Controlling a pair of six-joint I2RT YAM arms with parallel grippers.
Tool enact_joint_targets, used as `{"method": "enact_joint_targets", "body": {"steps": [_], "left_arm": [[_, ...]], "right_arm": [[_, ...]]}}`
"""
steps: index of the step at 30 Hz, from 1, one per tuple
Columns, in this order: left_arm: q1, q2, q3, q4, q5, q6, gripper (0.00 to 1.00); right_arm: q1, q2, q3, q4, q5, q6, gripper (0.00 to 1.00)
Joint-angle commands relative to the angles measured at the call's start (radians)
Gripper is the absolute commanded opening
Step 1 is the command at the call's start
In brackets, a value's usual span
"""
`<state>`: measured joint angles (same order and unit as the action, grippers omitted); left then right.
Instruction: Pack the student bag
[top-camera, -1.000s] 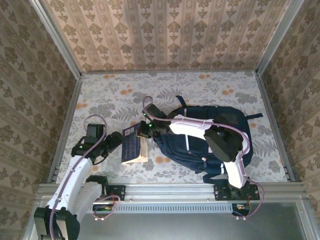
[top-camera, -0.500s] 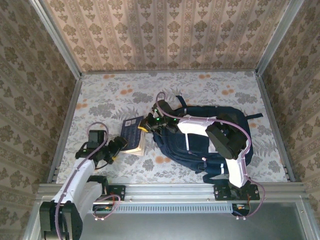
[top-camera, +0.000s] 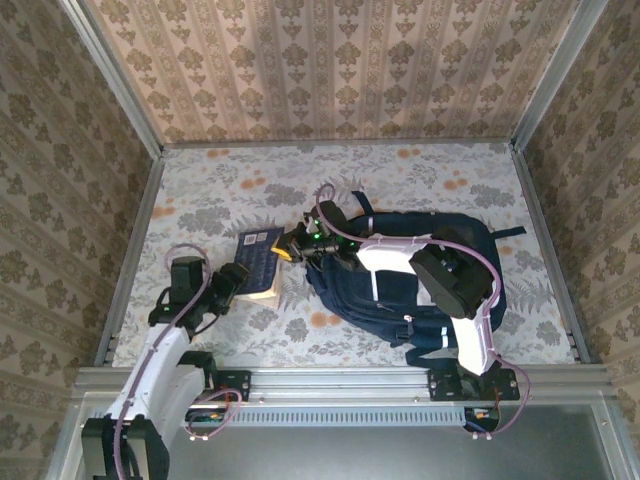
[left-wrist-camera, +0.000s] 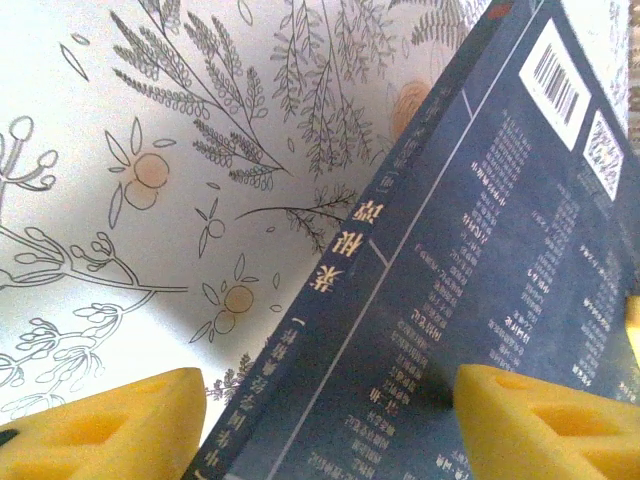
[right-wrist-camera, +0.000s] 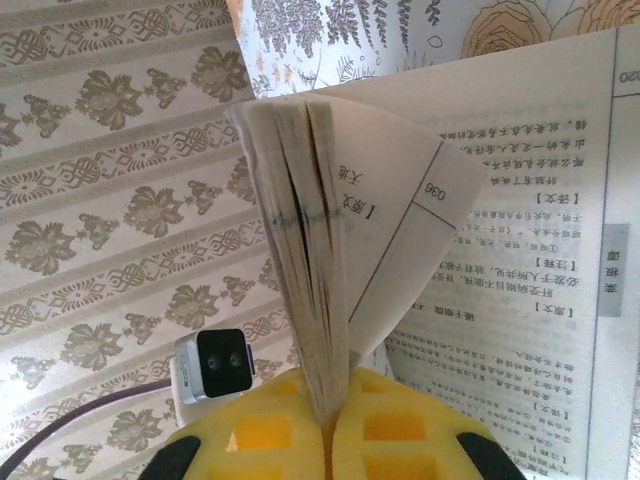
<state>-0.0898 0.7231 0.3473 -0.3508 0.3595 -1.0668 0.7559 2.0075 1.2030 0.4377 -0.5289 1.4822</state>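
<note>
Plainly the right pincer (right-wrist-camera: 325, 430) clamps the book (right-wrist-camera: 300, 250); the left pincer (left-wrist-camera: 330, 425) gapes, seemingly straddling its spine.

Your left gripper (left-wrist-camera: 325, 430) shows you 2 yellow foam pads (left-wrist-camera: 110, 420), at 7 and 5 o'clock, standing well apart. Between them a dark blue book (left-wrist-camera: 480, 280) runs from 6 o'clock up toward 1 o'clock, its spine lettered in gold. The 7 o'clock pad sits clear of the spine. The 5 o'clock pad overlaps the cover, and you cannot tell whether it touches. A white barcode label (left-wrist-camera: 560, 80) sits at 1 o'clock. The floral cloth (left-wrist-camera: 150, 150) spreads from 8 to 12 o'clock.
</note>
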Motion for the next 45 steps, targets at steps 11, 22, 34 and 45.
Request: {"method": "enact_joint_targets", "body": {"steps": [11,22,34,45], "left_arm": [[0.006,-0.1,0.116,-0.026,0.006,0.012,0.35],[0.005,-0.079,0.24,-0.075,0.044,0.02,0.07],[-0.009,-0.037,0.524,-0.193,0.119,0.472,0.0],[-0.078,-0.032,0.542,0.047,0.41,0.569,0.0]], "right_arm": [[0.007,0.001,-0.046,0.111,-0.021,0.086,0.0],[0.004,-0.015,-0.107,0.092,0.003,0.005,0.31],[-0.027,-0.291,-0.061,-0.342,0.19,-0.599,0.53],[-0.032,-0.609,-0.197,-0.306,0.234,-1.149,0.59]]}}
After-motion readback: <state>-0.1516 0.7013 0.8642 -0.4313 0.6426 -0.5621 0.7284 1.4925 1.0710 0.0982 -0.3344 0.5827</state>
